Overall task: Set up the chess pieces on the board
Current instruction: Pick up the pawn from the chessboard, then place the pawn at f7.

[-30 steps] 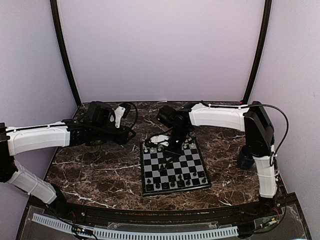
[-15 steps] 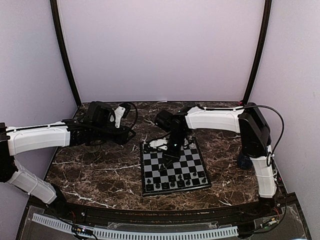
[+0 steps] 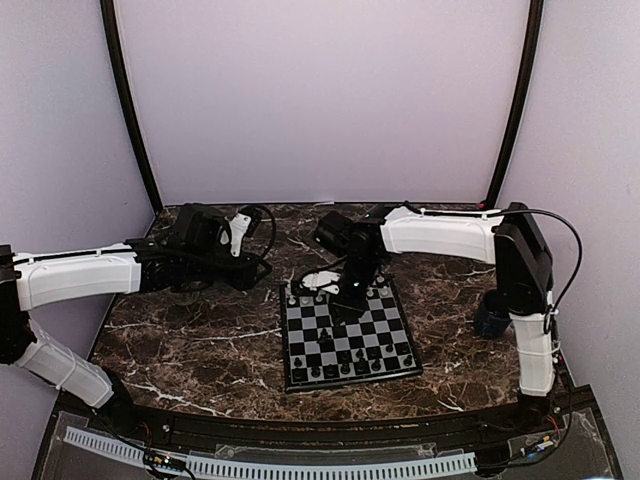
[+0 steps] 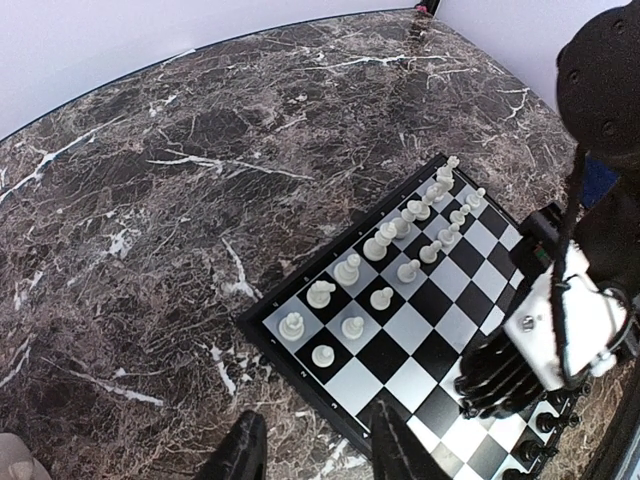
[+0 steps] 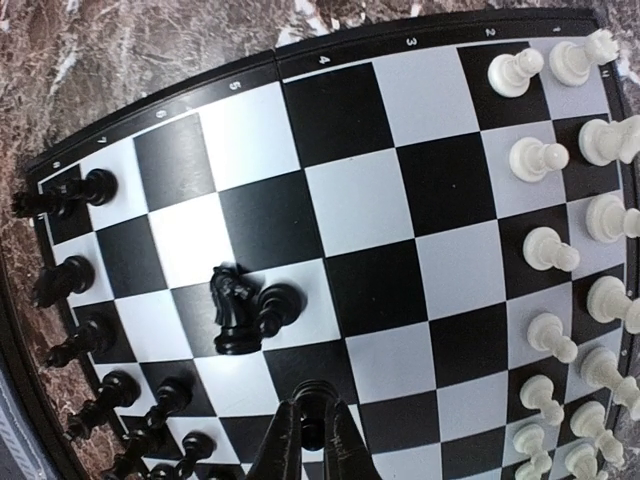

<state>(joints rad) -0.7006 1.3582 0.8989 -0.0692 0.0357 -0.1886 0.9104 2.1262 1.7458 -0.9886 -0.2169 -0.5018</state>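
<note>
Board [image 5: 345, 195] middle: right gripper [image 5: 312, 402] pinched shut on a black piece. Just beyond its tips, toward board's black-side edge, black knight [image 5: 232, 305] lies on its side, 1 black pawn [image 5: 278, 303] just beside. Left gripper [image 4: 320, 432], jaws apart, hangs off board's white-side corner; right gripper nearer.

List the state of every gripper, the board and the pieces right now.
board: flat on the table, face up.
left gripper: open, empty.
right gripper: shut on a black piece, over the board.
white pieces: standing in two rows along one edge.
black knight: out among the middle squares beside a black pawn.
other black pieces: lined along the opposite edge.
</note>
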